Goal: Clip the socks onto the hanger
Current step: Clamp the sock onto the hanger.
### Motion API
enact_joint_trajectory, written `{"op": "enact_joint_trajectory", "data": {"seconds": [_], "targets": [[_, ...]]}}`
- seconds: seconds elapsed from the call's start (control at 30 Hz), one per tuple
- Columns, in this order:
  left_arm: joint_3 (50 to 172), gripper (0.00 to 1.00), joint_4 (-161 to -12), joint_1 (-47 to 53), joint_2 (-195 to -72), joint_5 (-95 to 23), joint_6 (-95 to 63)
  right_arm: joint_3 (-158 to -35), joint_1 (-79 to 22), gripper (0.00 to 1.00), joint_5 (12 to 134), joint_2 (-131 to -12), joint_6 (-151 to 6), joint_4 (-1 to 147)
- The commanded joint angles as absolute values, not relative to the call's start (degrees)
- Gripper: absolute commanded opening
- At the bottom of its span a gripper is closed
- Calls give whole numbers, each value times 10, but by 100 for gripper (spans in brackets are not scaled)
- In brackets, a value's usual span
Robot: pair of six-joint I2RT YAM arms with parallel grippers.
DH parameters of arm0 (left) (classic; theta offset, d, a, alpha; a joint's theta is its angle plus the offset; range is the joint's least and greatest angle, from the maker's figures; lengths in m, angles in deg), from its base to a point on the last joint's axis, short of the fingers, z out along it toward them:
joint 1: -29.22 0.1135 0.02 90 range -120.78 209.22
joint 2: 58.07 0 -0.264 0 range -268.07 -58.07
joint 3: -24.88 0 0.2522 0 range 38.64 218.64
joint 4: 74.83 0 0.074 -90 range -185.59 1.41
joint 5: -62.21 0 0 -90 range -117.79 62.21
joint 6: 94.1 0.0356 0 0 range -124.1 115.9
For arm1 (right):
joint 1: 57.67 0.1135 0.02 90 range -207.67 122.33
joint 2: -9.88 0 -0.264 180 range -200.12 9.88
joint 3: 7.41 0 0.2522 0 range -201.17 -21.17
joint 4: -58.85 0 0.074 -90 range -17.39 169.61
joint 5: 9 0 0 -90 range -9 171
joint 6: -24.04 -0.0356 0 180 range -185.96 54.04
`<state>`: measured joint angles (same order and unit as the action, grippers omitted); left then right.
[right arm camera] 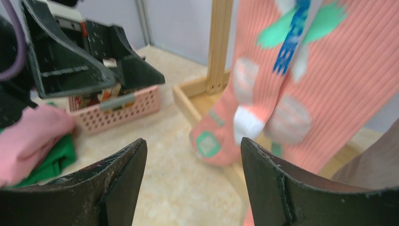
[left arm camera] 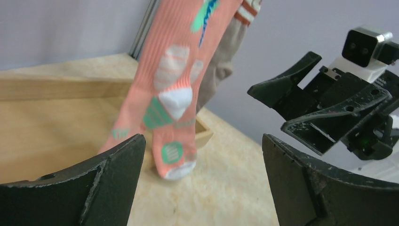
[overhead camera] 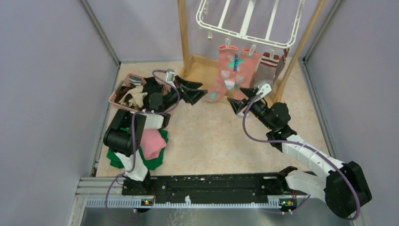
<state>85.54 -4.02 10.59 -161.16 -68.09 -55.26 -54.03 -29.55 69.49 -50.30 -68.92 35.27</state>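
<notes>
Under one white hanger [overhead camera: 249,19] hang four socks [overhead camera: 226,66]: two salmon-pink with teal shapes, two grey-brown, striped cuffs. Left gripper [overhead camera: 194,92] and right gripper [overhead camera: 238,96] gape, empty.

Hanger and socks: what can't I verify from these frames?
- Top view: hanger top cut off by the upper edge.
- Top view: striped-cuff socks partly behind pink socks; full shape unclear.
- Top view: basket contents covered by left arm.
- Wrist views: pink socks blurred, clips out of frame.

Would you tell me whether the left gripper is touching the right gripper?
Apart. The top view shows the left gripper and right gripper separated, with a hanging pink sock's foot between their tips.
</notes>
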Motion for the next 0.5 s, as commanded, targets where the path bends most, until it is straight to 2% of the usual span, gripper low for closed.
{"op": "enact_joint_trajectory", "data": {"seconds": [0.0,0.1,0.3,0.37,0.47], "targets": [[756,99,92,116,-1521,-714,-441,-481,-287,72,641,-484,-680,250],[698,99,-46,117,-1427,-716,-353,-452,-287,72,638,-489,-689,247],[694,99,-521,117,-1239,-618,-159,-389,-287,74,698,-498,-716,207],[683,99,-583,116,-1206,-574,-155,-371,-287,75,738,-506,-736,171],[640,99,-550,116,-1185,-548,-189,-371,-287,76,773,-540,-771,141]]}}
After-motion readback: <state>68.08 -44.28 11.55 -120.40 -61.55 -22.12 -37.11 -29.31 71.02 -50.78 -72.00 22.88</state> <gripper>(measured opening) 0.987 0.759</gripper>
